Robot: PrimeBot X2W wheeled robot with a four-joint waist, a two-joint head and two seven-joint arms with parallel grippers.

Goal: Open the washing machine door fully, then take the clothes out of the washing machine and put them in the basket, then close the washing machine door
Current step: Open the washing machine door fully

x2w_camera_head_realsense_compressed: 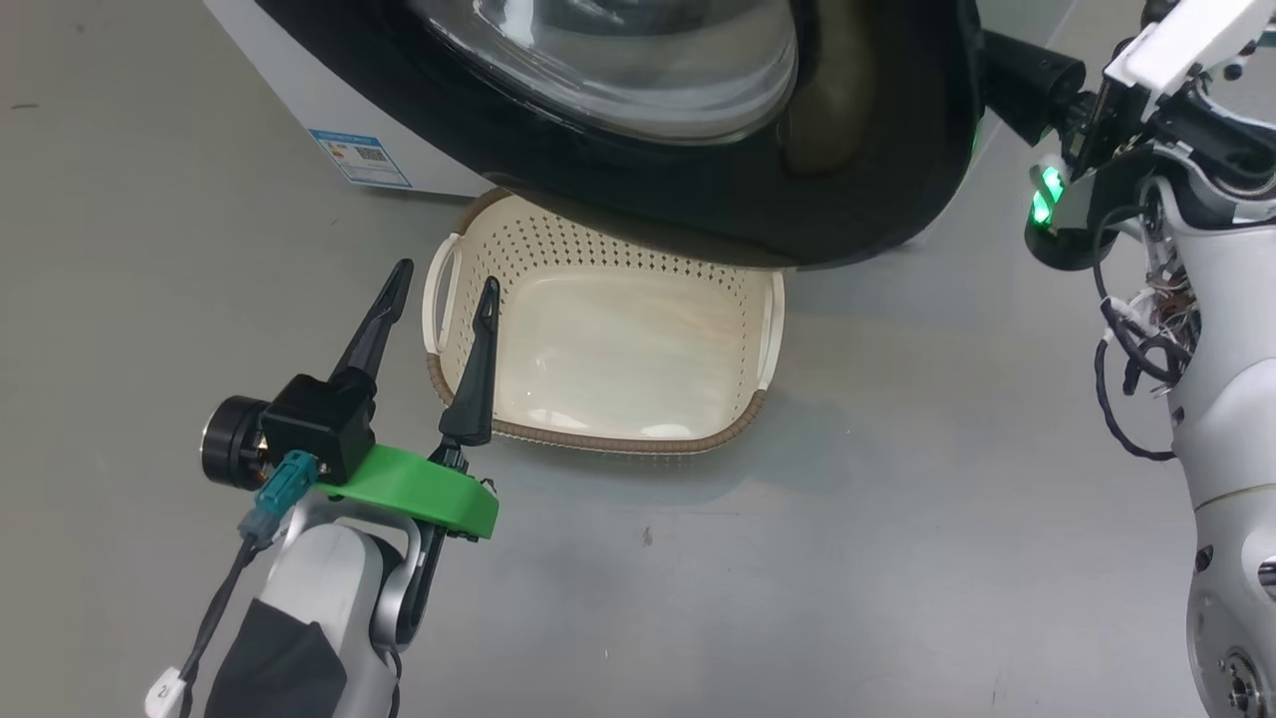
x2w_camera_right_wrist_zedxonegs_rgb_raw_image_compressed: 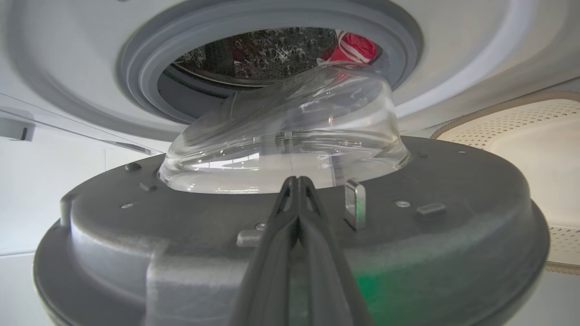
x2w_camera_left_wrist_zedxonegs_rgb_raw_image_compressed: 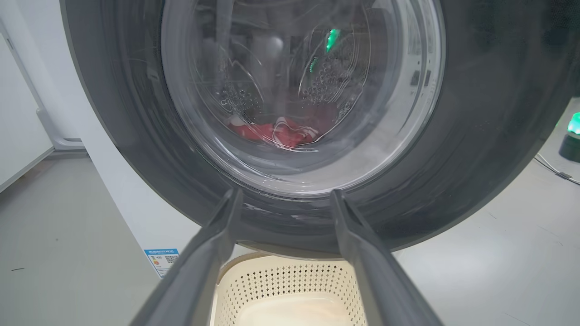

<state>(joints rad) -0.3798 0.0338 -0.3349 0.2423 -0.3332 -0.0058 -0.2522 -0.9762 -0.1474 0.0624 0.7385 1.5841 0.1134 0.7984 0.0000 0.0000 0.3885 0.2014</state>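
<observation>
Facing the washing machine door [x2w_camera_right_wrist_zedxonegs_rgb_raw_image_compressed: 453, 190], the right hand [x2w_camera_right_wrist_zedxonegs_rgb_raw_image_compressed: 297, 180] is pinched together, left hand [x2w_camera_head_realsense_compressed: 447, 274] apart.

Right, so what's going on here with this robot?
The robot's right pincer, shut, is at the inner side of the partly open washing machine door, apparently to push it wider. The left pincer hangs open and empty near the empty basket on the floor. The red clothes lie in the drum.

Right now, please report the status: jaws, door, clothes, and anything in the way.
Left jaws open, empty, by basket. Right jaws shut, behind door. Door partly open; clothes in drum. Door overhangs basket.
</observation>
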